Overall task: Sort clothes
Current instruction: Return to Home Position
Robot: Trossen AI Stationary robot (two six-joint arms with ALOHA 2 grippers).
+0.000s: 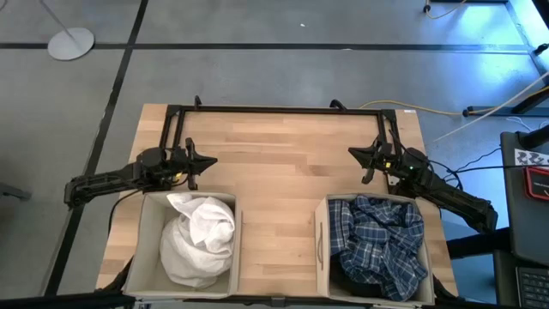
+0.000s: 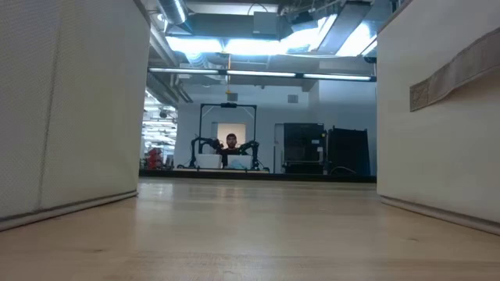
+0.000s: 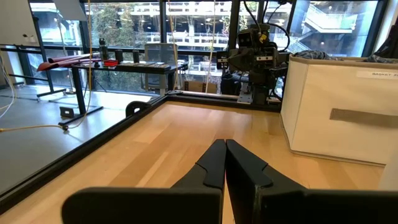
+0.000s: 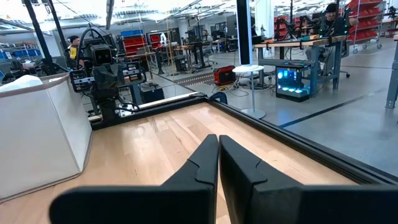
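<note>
Left gripper (image 1: 206, 160) and right gripper (image 1: 356, 154) clenched, empty (over bare bench (image 1: 274, 146)); white garment (image 1: 202, 239) in left box (image 1: 238, 253), plaid shirt (image 1: 382, 240) in right box (image 1: 322, 245)

Bare light wooden tabletop (image 1: 279, 163) is left open across the middle, bounded at the sides by the left gripper (image 1: 206, 161) and the right gripper (image 1: 356, 154). A narrower lane is kept between the left beige square fabric box (image 1: 238, 249) and the right beige box (image 1: 322, 249). The far edge is barred by a black metal frame (image 1: 274, 109).
</note>
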